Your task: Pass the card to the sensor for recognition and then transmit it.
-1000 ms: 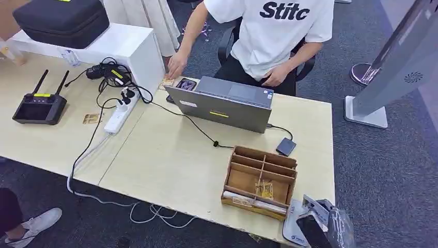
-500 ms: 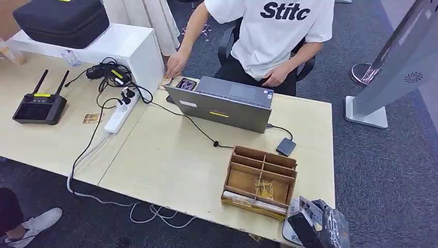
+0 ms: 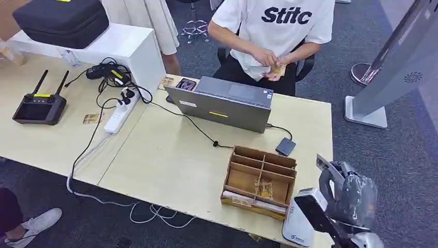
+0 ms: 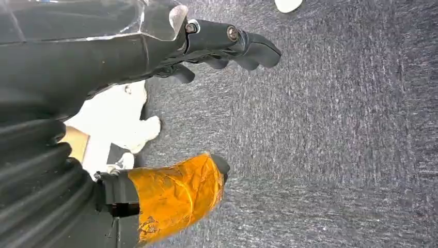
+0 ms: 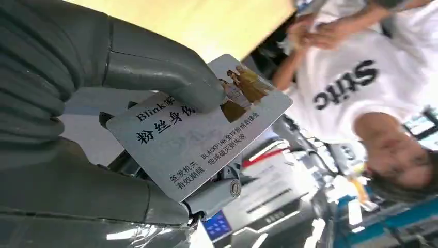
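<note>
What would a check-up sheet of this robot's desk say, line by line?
Surface: pale wooden table.
Job's things: white printed card; white flat card sensor at the table's near edge.
Clutter: grey laptop, brown wooden divided box, black antenna controller.
Robot hands: right robot hand pinches the card; left robot hand holds nothing, above carpet.
Cables: black cable, white power strip.
Surroundings: seated person.

An office or test lab: a pale wooden table [image 3: 170,160] on grey carpet [image 3: 382,155], a grey laptop [image 3: 222,103] at its far edge, a white power strip [image 3: 121,111] left of the laptop, a seated person [image 3: 279,31] just behind it.
</note>
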You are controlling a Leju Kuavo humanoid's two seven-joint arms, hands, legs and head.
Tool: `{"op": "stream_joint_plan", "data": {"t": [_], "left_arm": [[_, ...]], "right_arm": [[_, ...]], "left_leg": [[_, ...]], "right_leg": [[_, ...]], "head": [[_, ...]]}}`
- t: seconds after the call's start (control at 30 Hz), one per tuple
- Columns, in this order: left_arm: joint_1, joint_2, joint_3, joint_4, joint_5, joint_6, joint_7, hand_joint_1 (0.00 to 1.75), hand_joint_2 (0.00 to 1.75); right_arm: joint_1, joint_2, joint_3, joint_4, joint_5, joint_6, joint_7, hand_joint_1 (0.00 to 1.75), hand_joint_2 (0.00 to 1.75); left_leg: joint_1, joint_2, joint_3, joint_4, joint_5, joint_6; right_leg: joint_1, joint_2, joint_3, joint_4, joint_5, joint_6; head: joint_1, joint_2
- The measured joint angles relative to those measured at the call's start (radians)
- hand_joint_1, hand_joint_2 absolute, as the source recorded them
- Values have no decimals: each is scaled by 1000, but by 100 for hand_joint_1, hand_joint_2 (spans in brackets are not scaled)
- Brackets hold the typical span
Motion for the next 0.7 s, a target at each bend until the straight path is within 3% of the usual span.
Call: {"op": "stream_joint_plan", "data": {"t": [0.17,0.27,0.37,0.53,0.57,0.7], "left_arm": [[0,2,0,0,-9,-2,-3,0,175],[-3,6,0,0,-26,-6,-7,0,175],[-15,13,-5,0,-47,-20,-10,0,175],[-27,26,-27,0,-77,-37,-11,0,175],[-27,27,-32,0,-80,-37,-11,0,175],[-28,32,-47,0,-85,-37,-11,0,175]], "right_arm": [[-48,0,72,-26,10,25,17,175,175],[-127,0,128,6,16,110,54,175,175],[-250,7,187,109,-35,208,110,175,175],[-466,45,227,345,-29,229,188,175,175],[-502,55,232,392,-24,232,199,103,175],[-579,76,233,485,-21,232,210,103,175]], "left_leg": [[0,0,-1,0,0,0],[0,3,-1,0,0,0],[0,2,-2,0,3,-1],[0,0,-5,0,8,-2],[0,0,-5,0,8,-2],[0,1,-5,0,8,-2]], "right_leg": [[0,0,0,1,0,0],[0,2,-1,1,1,-1],[0,2,-2,1,4,-1],[0,1,-5,1,6,-2],[0,1,-5,1,7,-2],[0,1,-5,1,8,-3]], "head": [[0,0],[0,0],[0,0],[1,0],[0,0],[0,0]]}}
